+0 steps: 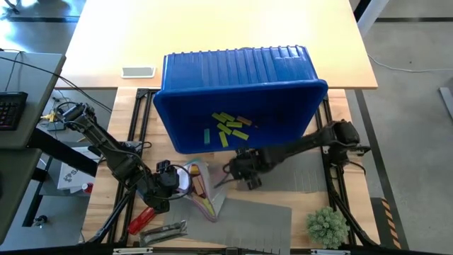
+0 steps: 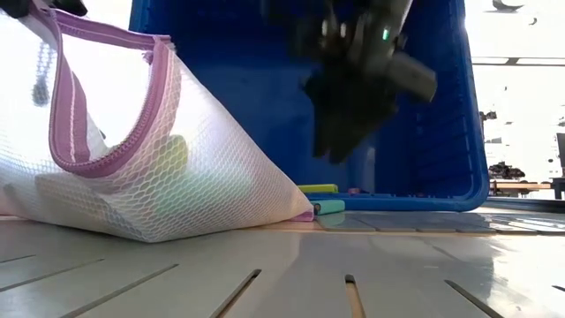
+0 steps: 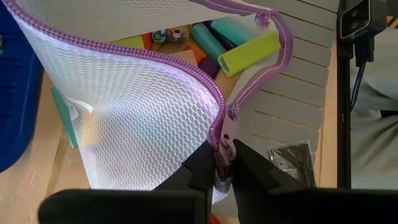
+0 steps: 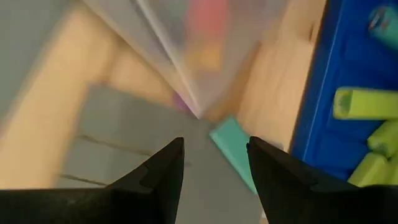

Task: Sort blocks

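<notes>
Blocks (image 1: 228, 127): lime ones w/ a tan one lie inside the big blue bin (image 1: 212, 71), tipped on its side at table centre; more sit in the white mesh zipper pouch (image 2: 132, 168) just in front of it. Left gripper (image 3: 221, 171) is clenched on the pouch's purple zipper edge, holding its mouth up. Right gripper (image 4: 214, 155) hangs btwn bin and pouch, fingers apart, grasping nothing, over a teal block (image 4: 233, 152) on the grey mat (image 1: 255, 216). Red-handled tool (image 1: 140, 219) and green plant (image 1: 327, 225) sit at front corners. Left wrist view alone shows teal, lime, purple blocks in the pouch.
</notes>
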